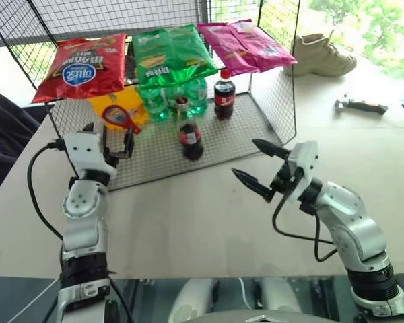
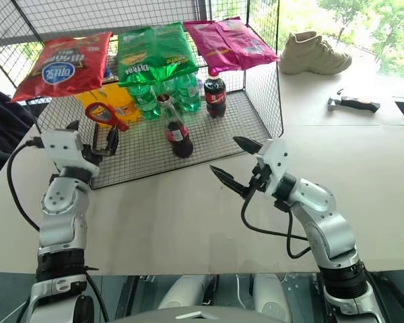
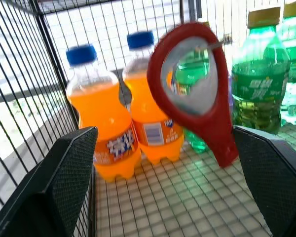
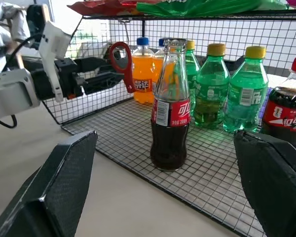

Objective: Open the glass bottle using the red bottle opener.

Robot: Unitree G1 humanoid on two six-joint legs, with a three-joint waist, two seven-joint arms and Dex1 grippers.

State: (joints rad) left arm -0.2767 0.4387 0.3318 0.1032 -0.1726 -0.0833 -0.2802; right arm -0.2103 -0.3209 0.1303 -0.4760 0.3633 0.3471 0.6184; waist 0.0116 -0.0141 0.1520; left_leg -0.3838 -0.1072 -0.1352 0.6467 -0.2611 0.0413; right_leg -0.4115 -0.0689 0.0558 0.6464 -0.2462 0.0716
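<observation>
- left tool: spread wide, grasping nothing, at the wire rack's near-left edge, just under the red bottle opener.
- red bottle opener: hanging inside the rack, left side, in front of orange bottles.
- glass bottle: upright on the rack floor, centre, near edge.
- right tool: released, over the table, right of the glass bottle.

Pale table beside bright, leafy window
</observation>
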